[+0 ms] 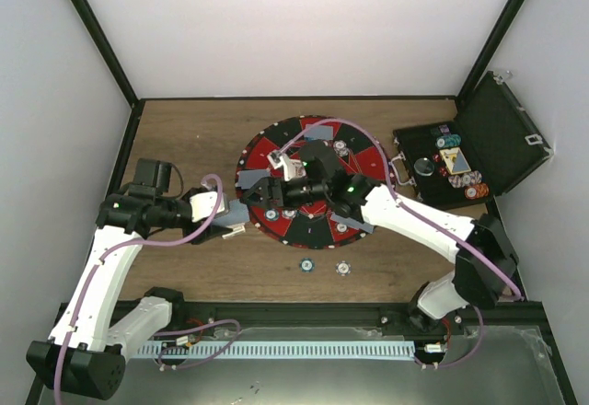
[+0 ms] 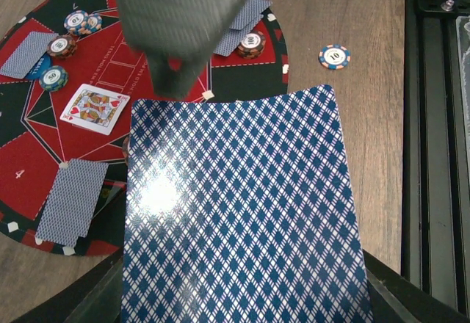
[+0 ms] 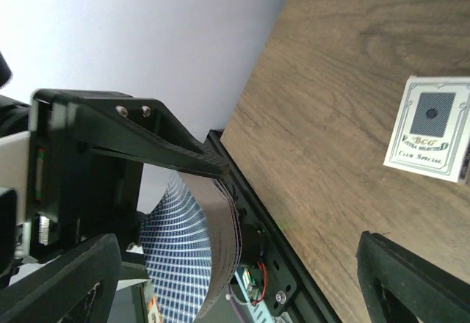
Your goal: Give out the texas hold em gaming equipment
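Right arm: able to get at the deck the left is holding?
Probably yes. The right arm has its jaws open, facing the deck sticking out of the left arm's shut jaws; nothing between.

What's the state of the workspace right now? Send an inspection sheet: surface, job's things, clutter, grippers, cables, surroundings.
Surface: wooden table, with a round red-and-black mat in the middle.
Job's things: face-down cards, one face-up card and chips on the mat; two chips on bare wood near it.
Clutter: open black case at the right, with more chips inside.
Grippers: left gripper shut on a deck; right gripper open and empty, close to the deck.
Cables: purple cable arcs over the mat; second purple cable runs along the left arm.
Surroundings: white walls, black frame posts.
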